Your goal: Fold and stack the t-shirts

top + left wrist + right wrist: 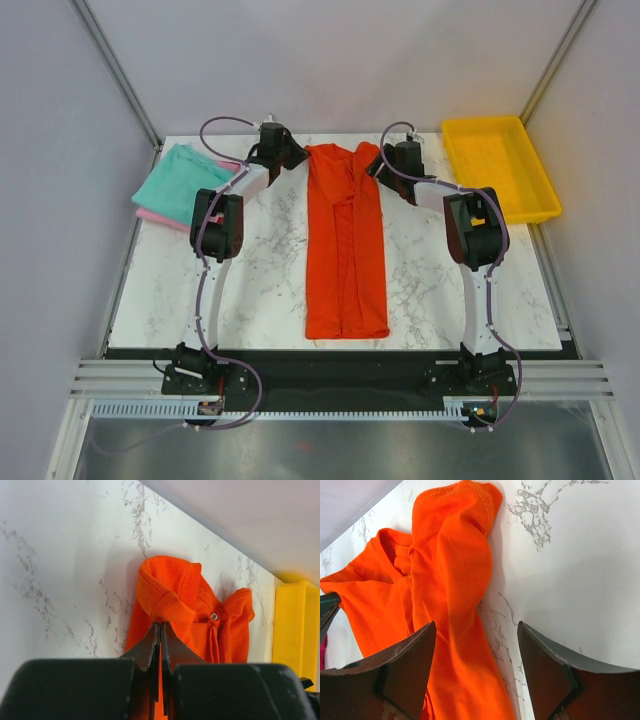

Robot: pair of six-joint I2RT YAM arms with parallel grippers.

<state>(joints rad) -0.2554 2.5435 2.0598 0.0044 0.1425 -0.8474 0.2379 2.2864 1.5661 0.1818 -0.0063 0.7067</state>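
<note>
Left gripper (161, 626): clamps orange shirt (346, 240) collar
Right gripper (476, 627): wide, empty
Others: teal shirt (185, 180) 1, pink shirt (156, 215) 1
Tray (495, 160): 1

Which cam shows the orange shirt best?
Top external: the whole orange shirt, folded into a long strip. Left wrist shows only its collar end, pinched by the left gripper; right wrist only that end, by the open right gripper.

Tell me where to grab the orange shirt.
Take the orange shirt by its far right corner, from the right: the bunched fold stands beside bare table under the open right gripper; the left gripper pinches the far left corner.
</note>
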